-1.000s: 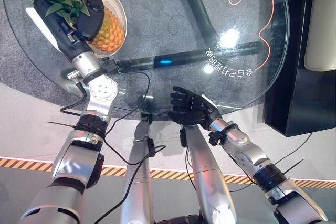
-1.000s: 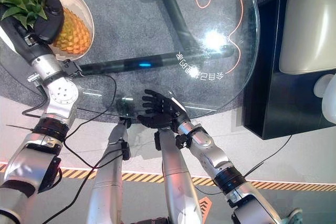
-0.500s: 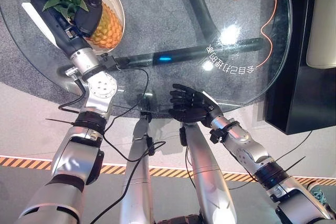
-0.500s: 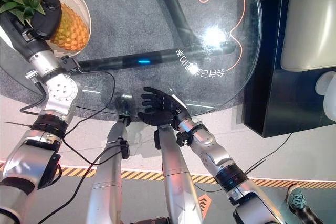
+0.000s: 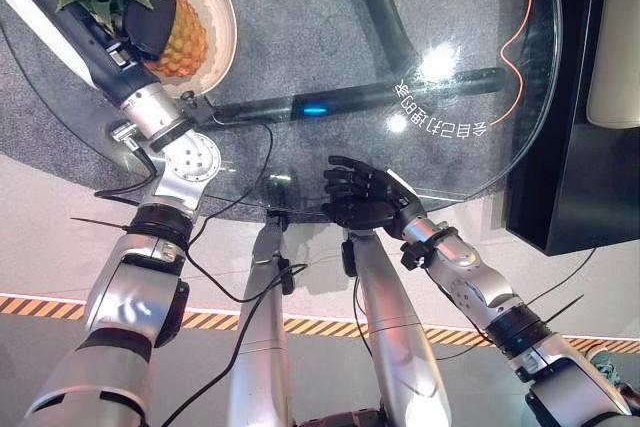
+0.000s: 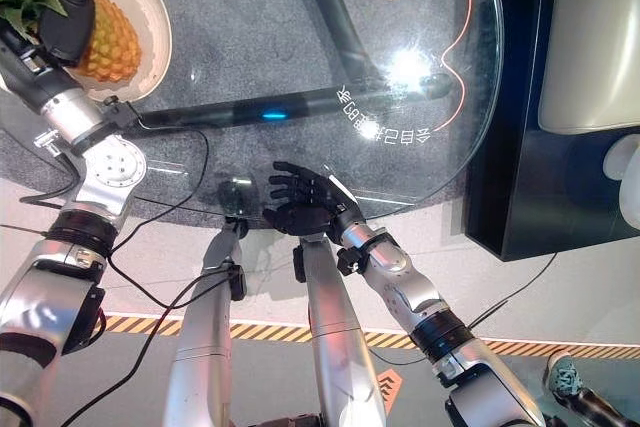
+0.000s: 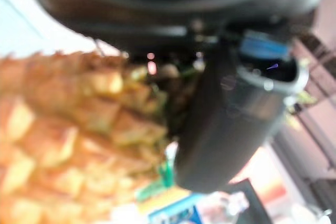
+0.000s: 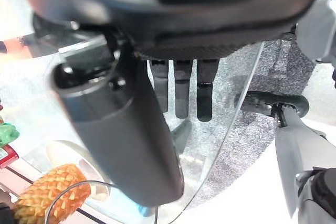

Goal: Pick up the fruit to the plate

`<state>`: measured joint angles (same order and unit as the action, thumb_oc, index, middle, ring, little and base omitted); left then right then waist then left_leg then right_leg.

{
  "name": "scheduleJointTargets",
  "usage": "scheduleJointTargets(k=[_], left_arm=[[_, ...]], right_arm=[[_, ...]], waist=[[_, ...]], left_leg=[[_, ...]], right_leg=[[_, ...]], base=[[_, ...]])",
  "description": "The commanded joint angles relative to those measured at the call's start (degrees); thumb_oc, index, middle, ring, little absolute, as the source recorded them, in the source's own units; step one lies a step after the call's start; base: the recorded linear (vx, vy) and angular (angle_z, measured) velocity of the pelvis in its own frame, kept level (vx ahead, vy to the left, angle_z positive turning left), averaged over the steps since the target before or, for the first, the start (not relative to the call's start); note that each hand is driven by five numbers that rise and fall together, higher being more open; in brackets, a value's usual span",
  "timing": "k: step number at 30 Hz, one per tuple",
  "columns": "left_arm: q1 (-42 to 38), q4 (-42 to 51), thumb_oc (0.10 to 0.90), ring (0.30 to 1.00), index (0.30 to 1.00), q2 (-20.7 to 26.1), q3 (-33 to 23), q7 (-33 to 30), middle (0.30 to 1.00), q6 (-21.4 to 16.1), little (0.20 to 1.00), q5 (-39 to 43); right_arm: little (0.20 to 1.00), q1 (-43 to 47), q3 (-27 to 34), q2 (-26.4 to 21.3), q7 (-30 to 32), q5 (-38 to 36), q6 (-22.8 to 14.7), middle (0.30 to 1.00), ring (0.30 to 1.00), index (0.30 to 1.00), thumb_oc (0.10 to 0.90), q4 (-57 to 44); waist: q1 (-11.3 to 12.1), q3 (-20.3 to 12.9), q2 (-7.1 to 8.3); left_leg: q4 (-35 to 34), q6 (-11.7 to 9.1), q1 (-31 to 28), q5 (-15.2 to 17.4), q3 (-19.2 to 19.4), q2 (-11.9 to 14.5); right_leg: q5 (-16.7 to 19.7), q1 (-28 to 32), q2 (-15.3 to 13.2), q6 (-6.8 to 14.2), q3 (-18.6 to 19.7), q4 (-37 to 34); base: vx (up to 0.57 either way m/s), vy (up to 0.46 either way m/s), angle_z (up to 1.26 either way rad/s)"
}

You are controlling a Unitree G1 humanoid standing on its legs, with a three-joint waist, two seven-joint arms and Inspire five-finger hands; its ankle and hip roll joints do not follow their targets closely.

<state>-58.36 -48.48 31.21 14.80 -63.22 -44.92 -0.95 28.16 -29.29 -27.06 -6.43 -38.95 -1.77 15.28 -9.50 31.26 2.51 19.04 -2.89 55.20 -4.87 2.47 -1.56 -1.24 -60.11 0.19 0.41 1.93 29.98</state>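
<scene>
A pineapple [image 5: 186, 35] with a green crown lies over the cream plate [image 5: 222, 5] at the far left of the round glass table [image 5: 480, 177]. My left hand [image 5: 150, 5] is shut round its upper part by the leaves. In the left wrist view the fruit's scaly skin [image 7: 63, 129] sits right against the hand, with the dark thumb [image 7: 226, 119] beside it. My right hand [image 5: 365, 197] rests open at the table's near edge, holding nothing; its straight fingers [image 8: 181, 87] show over the glass.
A black bar with a blue light [image 5: 330, 107] runs under the glass. An orange cable [image 5: 510, 37] loops at the far right of the table. A black cabinet [image 5: 570, 177] stands to the right. Striped tape [image 5: 300, 325] marks the floor.
My left hand has carried the pineapple a little further left and away across the plate. The right hand has stayed in place.
</scene>
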Motion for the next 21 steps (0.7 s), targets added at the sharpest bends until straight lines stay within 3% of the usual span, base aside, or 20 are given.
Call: scheduleJointTargets(k=[1,7,17,21], left_arm=[[-5.1,3.8,0.100,0.300,0.300,4.3,-3.5,-5.7,0.300,-5.1,0.200,-4.1],[-6.7,2.3,0.100,0.300,0.300,5.9,-1.1,-4.0,0.300,-0.5,0.200,-7.6],[-10.4,-2.3,0.100,0.300,0.300,8.4,1.7,-2.8,0.300,6.4,0.200,-2.3],[-11.6,-4.8,0.100,0.300,0.300,9.1,1.9,-2.4,0.300,7.0,0.200,0.6]], right_arm=[[0.900,-0.6,-1.6,1.7,0.0,-1.3,-0.4,0.900,0.900,0.900,0.800,-1.5],[0.900,-0.5,-1.7,0.8,-0.9,-1.8,-0.9,0.900,0.900,0.900,0.800,-1.1],[0.900,-0.4,-2.1,-1.3,-1.8,-2.6,-2.5,0.900,0.900,0.900,0.800,-0.4],[0.900,-0.5,-2.3,-1.7,-2.4,-2.9,-3.2,0.900,0.900,0.900,0.800,-0.1]], waist=[[1.3,-1.5,0.41],[1.1,-1.5,0.51],[0.2,-1.5,1.13],[-0.1,-1.5,1.40]], left_leg=[[8.1,-0.9,2.0,5.2,-0.8,-2.6],[8.2,-0.9,2.6,5.2,-0.6,-2.5],[8.9,-0.8,5.7,5.5,-0.2,-2.3],[10.0,-1.0,6.9,5.9,-0.4,-2.4]], right_leg=[[5.1,0.9,-0.6,2.6,-0.1,-7.2],[5.3,0.4,-0.6,2.7,-0.1,-7.2],[6.1,-2.8,-0.4,3.3,0.6,-7.2],[6.0,-3.9,-0.2,3.4,0.8,-6.5]], base=[[0.02,0.030,0.01],[0.00,0.006,0.00],[0.01,0.045,-0.01],[0.01,0.024,-0.01]])
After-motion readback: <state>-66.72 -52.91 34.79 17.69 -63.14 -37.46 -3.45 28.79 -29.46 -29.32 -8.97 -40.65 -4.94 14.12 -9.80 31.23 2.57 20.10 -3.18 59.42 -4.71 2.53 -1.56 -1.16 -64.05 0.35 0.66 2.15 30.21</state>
